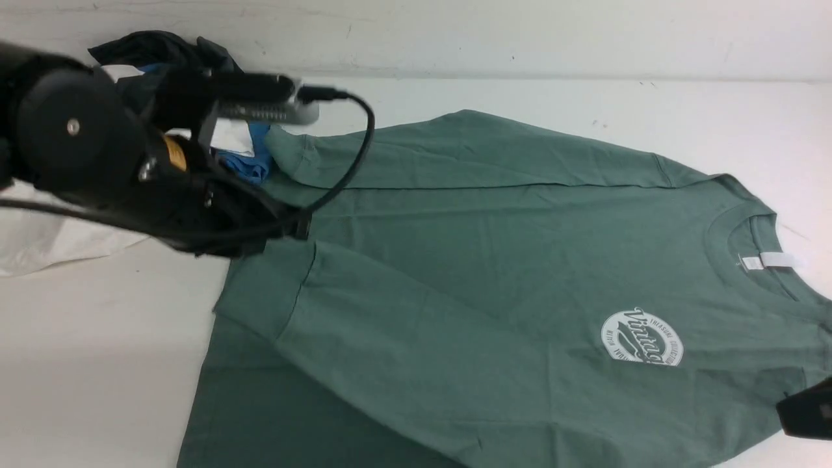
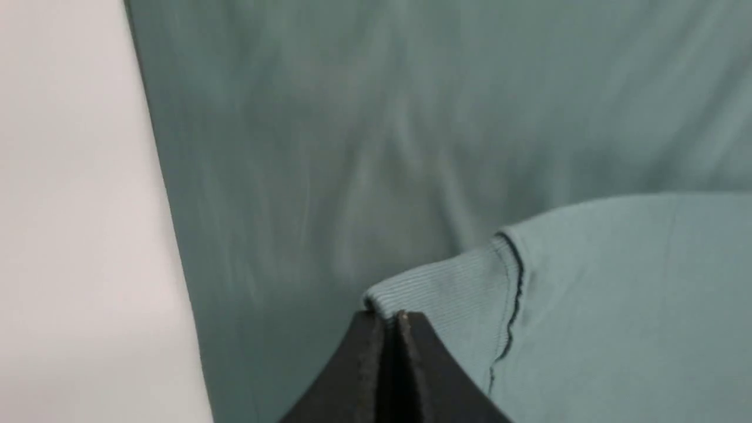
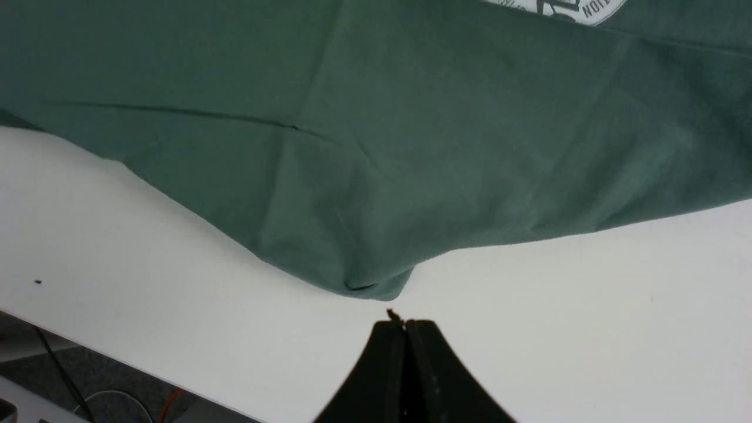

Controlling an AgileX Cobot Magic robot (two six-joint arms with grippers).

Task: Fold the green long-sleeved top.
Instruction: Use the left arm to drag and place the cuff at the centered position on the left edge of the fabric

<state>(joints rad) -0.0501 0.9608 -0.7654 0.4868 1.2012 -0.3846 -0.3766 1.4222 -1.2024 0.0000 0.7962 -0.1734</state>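
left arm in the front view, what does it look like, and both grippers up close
The left arm is matte black with a rounded joint housing, a silver screw, a yellow label, a grey-and-black bar and a looping black cable. The left gripper and right gripper both have matte black fingers tapering to a thin wedge.

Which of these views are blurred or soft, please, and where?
Front view: the left arm near the lens is dark and soft, the green long-sleeved top sharp. Left wrist view: the top's body is streaked with motion blur, the ribbed cuff by the left gripper crisper. Right wrist view: mostly sharp, even lighting.
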